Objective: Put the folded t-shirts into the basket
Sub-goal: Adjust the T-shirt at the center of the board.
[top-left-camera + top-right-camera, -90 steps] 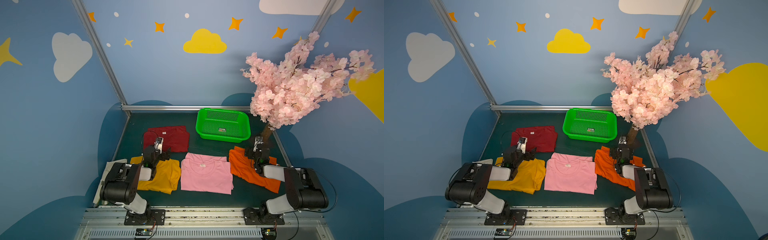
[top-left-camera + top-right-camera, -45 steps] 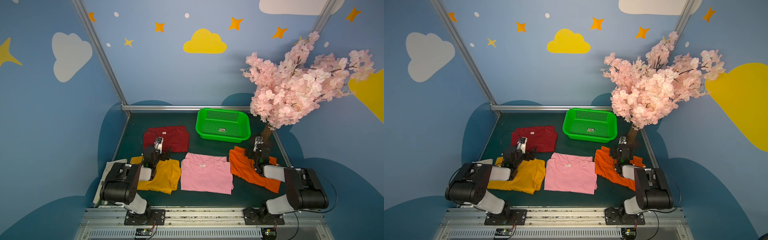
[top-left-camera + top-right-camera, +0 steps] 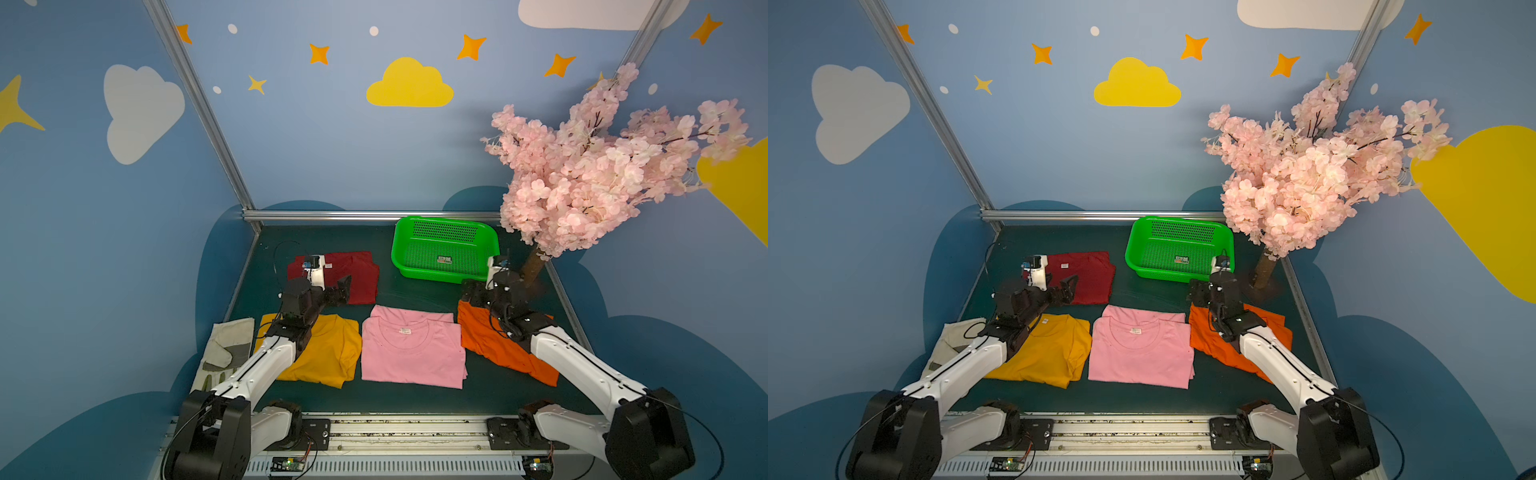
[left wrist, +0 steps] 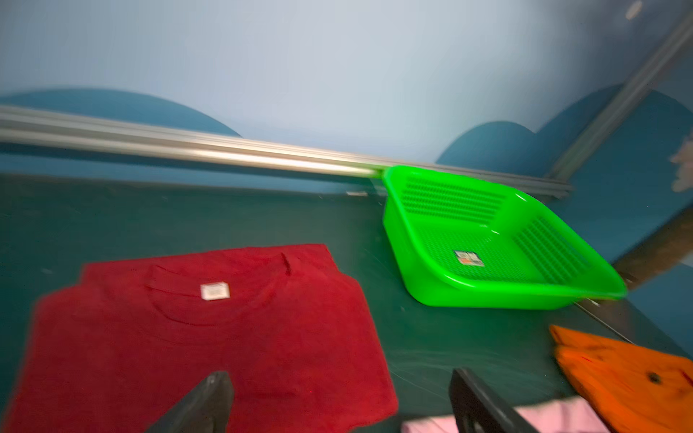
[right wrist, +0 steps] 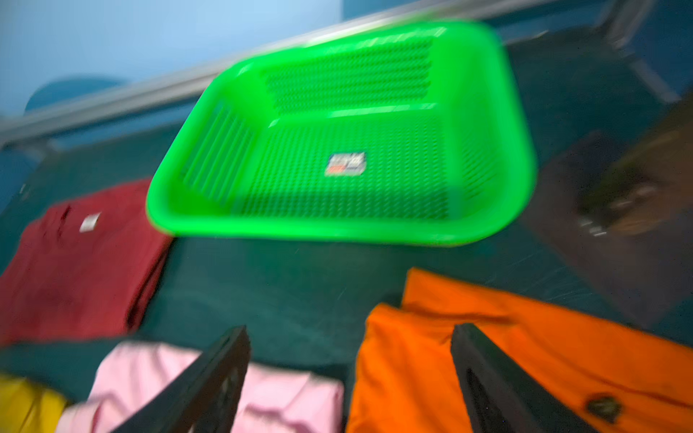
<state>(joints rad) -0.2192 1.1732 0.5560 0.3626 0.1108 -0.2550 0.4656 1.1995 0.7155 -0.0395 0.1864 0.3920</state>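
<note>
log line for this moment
basket: empty | on table: dark red shirt, mustard shirt, pink shirt, orange shirt | left jaws: open over dark red shirt | right jaws: open at orange shirt corner

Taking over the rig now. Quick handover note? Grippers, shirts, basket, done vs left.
Left gripper: open, empty, over the dark red t-shirt, at its near edge.
Right gripper: open, empty, by the far corner of the orange t-shirt.
Those two, the mustard t-shirt and the pink t-shirt lie folded on the table.
The green basket holds no shirt.
Done: nothing. Left: all four shirts.
</note>
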